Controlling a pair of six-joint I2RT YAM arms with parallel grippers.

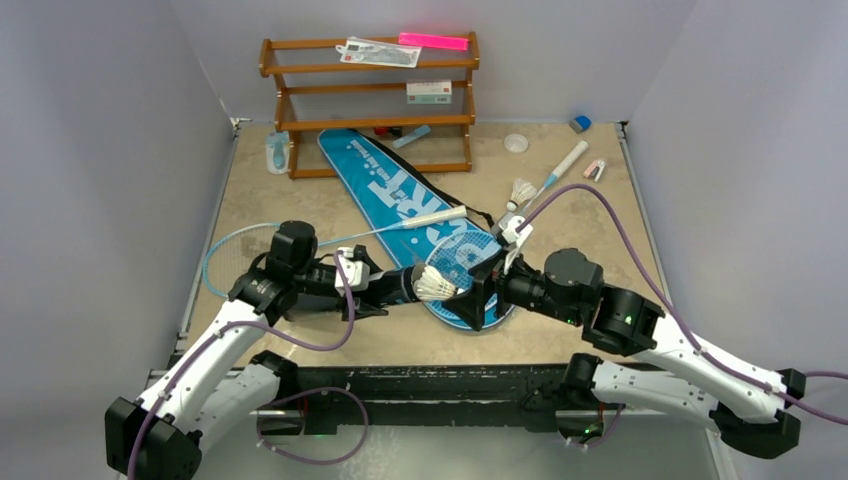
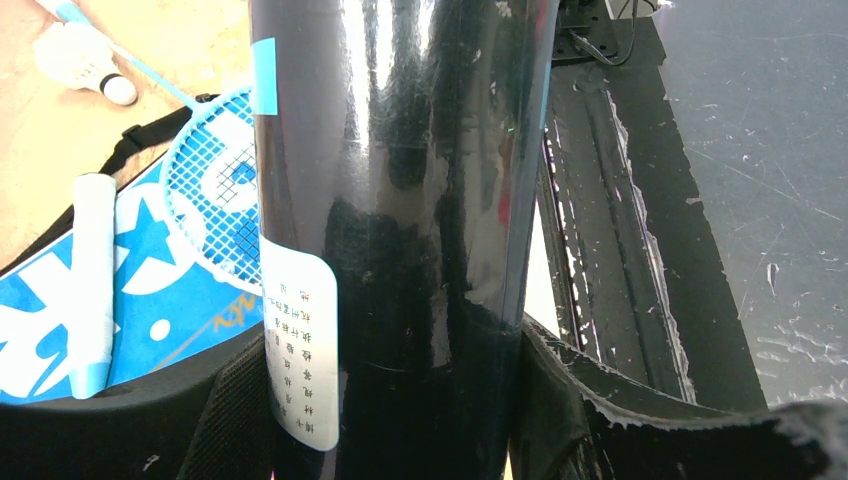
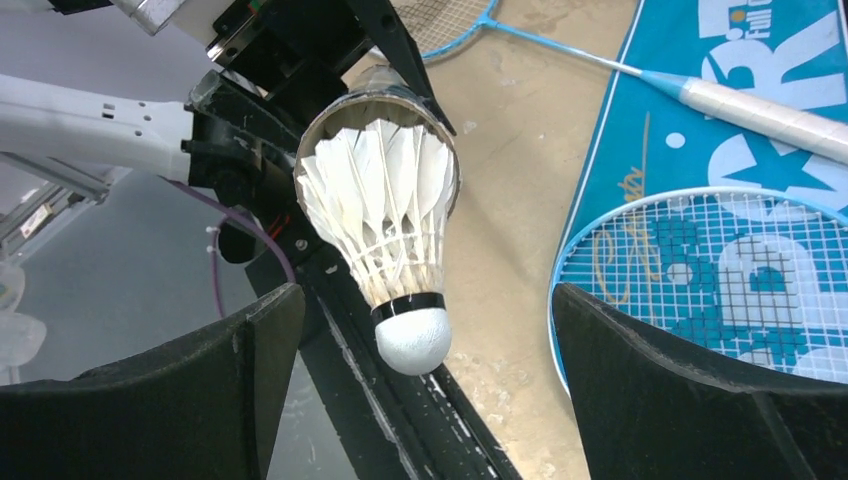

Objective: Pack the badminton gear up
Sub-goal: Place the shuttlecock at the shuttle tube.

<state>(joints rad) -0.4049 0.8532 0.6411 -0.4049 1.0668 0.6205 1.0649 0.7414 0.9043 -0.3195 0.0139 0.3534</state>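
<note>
My left gripper is shut on the black tube, held lying level; in the left wrist view the tube fills the space between the fingers. A white feather shuttlecock sits feathers-first in the tube's mouth with its cork pointing out. My right gripper stands open around the cork without touching it. The blue SPORT bag lies flat. One racket head rests on the bag. The other racket lies to the left, its white handle on the bag. A second shuttlecock lies at the right.
A brown wooden rack stands at the back with small items on its tiers. A pale-blue bottle lies left of it. A white disc, a blue block and a small clip lie back right. The black rail runs along the near edge.
</note>
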